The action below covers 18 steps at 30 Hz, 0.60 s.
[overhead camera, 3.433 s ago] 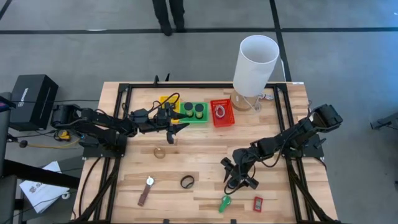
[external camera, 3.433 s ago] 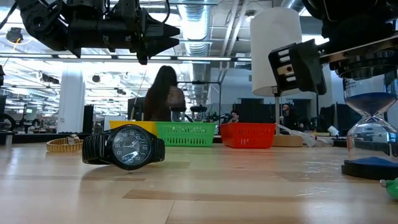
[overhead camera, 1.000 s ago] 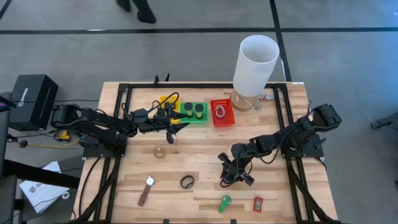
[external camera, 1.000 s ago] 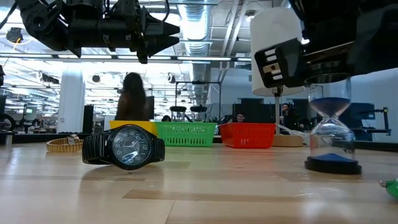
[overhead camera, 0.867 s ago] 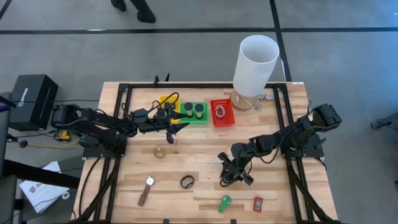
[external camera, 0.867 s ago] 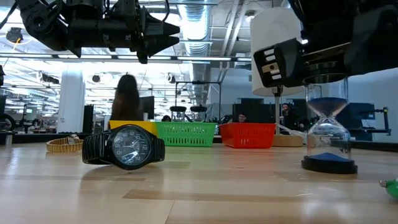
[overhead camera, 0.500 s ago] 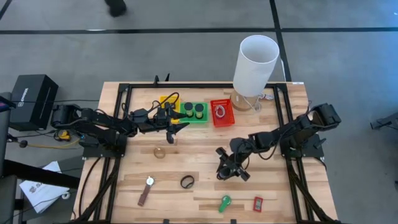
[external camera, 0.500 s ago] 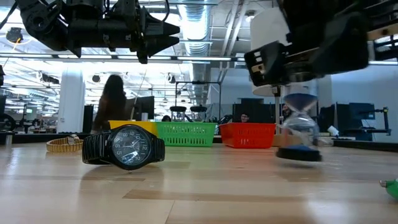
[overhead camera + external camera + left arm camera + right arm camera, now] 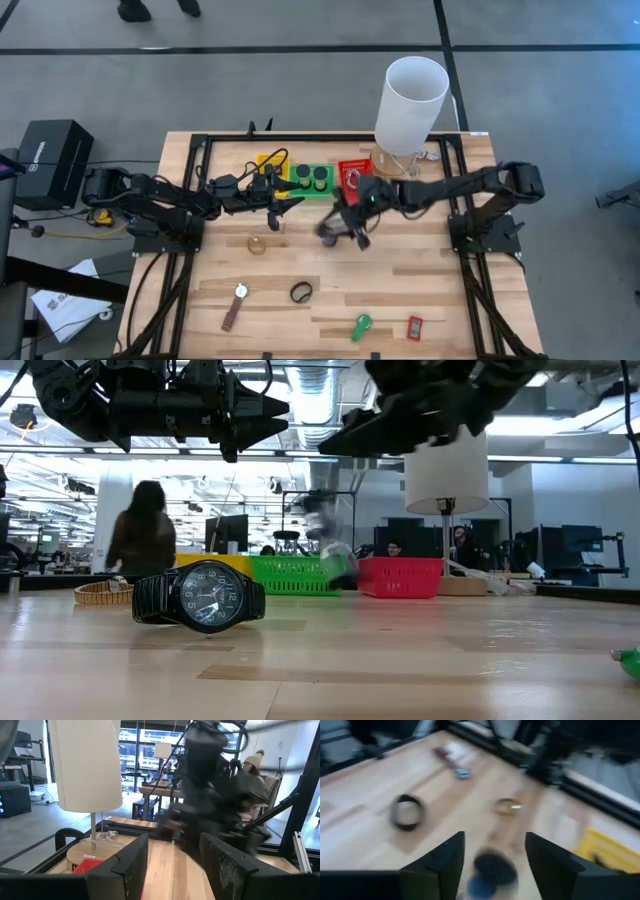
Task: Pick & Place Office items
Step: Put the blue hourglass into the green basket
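My right gripper (image 9: pixel 338 230) hangs over the table's middle, just near the red tray (image 9: pixel 357 182), shut on a small hourglass (image 9: pixel 328 550) with blue sand. The hourglass shows blurred between the fingers in the right wrist view (image 9: pixel 492 869). My left gripper (image 9: pixel 288 205) waits open above the table near the green tray (image 9: pixel 312 181), nothing between its fingers (image 9: pixel 131 865). On the wood lie a black watch (image 9: pixel 301 292), a gold bracelet (image 9: pixel 257 244), a brown-strapped watch (image 9: pixel 236 306), a green clip (image 9: pixel 361 326) and a red rectangle (image 9: pixel 414 327). My right gripper has the hourglass between its two fingers (image 9: pixel 445 862), coming at it slanting down from the table's right side. Blur hides which part the fingers are on. The hourglass hangs below the gripper, tilted and lifted clear of the table (image 9: pixel 330 565).
A yellow tray (image 9: pixel 266 162), the green tray with two dark cylinders and the red tray stand in a row at the far side. A tall white cylinder on a stand (image 9: pixel 410 92) rises at the far right. A black frame (image 9: pixel 200 140) borders the table. A person walks in the room behind.
My right gripper has swung from the table's near right toward the far edge and the left, rising, and has ended up beside the red tray. The hourglass has gone with it, from standing on the wood to hanging well clear and tilted.
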Available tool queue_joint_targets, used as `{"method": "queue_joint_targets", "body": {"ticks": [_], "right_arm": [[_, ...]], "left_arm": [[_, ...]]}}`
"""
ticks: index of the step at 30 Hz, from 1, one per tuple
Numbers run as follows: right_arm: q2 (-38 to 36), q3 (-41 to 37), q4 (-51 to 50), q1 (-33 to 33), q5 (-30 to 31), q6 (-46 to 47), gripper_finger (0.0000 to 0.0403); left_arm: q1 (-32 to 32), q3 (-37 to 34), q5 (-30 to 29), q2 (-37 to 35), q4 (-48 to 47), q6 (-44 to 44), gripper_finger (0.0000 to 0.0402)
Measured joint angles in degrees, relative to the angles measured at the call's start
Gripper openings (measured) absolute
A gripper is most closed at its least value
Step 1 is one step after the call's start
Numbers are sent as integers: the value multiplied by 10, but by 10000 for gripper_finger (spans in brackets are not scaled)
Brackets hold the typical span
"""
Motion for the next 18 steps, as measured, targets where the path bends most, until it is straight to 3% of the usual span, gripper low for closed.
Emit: {"method": "queue_joint_targets", "body": {"ticks": [4, 9, 13, 18], "right_arm": [[0, 21, 2, -58, -9, 4, 152], [0, 22, -49, -91, -89, 16, 106], [2, 21, -78, -87, -93, 15, 111], [18, 20, -68, -63, -78, 15, 153]], "left_arm": [[0, 0, 0, 0, 0, 0, 172], [0, 0, 0, 0, 0, 0, 172], [0, 0, 0, 0, 0, 0, 172], [0, 0, 0, 0, 0, 0, 172]]}}
